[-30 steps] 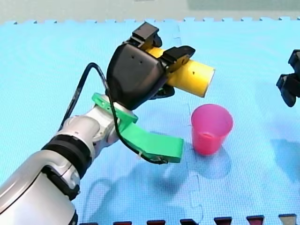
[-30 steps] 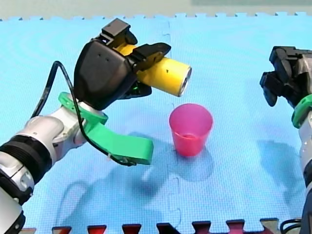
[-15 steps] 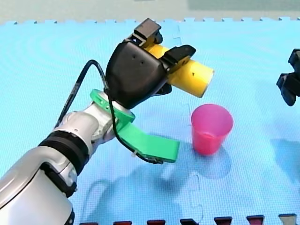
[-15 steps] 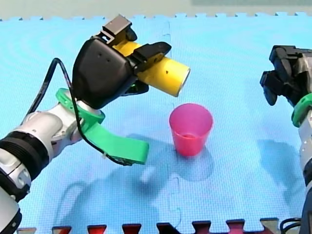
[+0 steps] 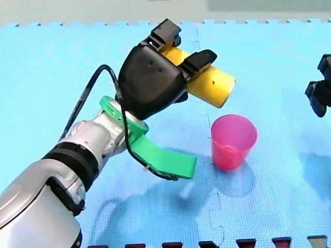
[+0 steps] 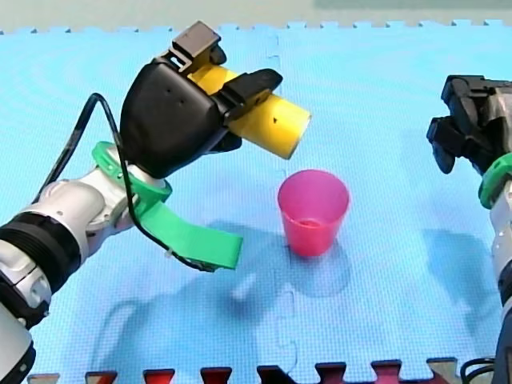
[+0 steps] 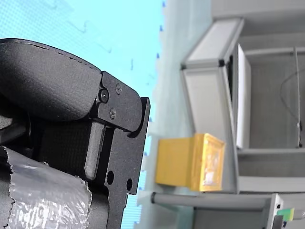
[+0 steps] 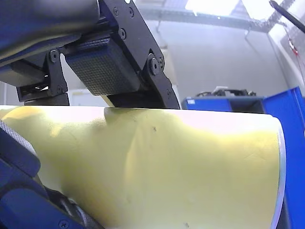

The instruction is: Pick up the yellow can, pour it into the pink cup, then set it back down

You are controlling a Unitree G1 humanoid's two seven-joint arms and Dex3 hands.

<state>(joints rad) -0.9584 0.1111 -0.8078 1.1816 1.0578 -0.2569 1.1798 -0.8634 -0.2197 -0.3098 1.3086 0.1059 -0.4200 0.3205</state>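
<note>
My left hand [image 5: 170, 62] is shut on the yellow can [image 5: 209, 85], holding it in the air, tipped on its side with its open end pointing right and a little down. The can's mouth [image 6: 300, 136] hangs above and just left of the pink cup [image 6: 313, 211], which stands upright on the blue foam mat [image 6: 384, 96]. In the second wrist view the can [image 8: 181, 162] lies under a black finger pad [image 8: 102, 67]. My right hand [image 6: 464, 128] hovers at the right edge, away from the cup, holding nothing.
A green bracket [image 5: 163, 160] and a black cable hang from my left wrist, low beside the cup. Dark and red mat teeth [image 6: 320, 374] line the near edge. In the first wrist view a yellow box [image 7: 190, 162] sits on the floor by grey shelving beyond the mat.
My left hand has rolled slightly and lifted the can a touch, with its mouth now tipped a bit further down. The cup and my right hand have not moved.
</note>
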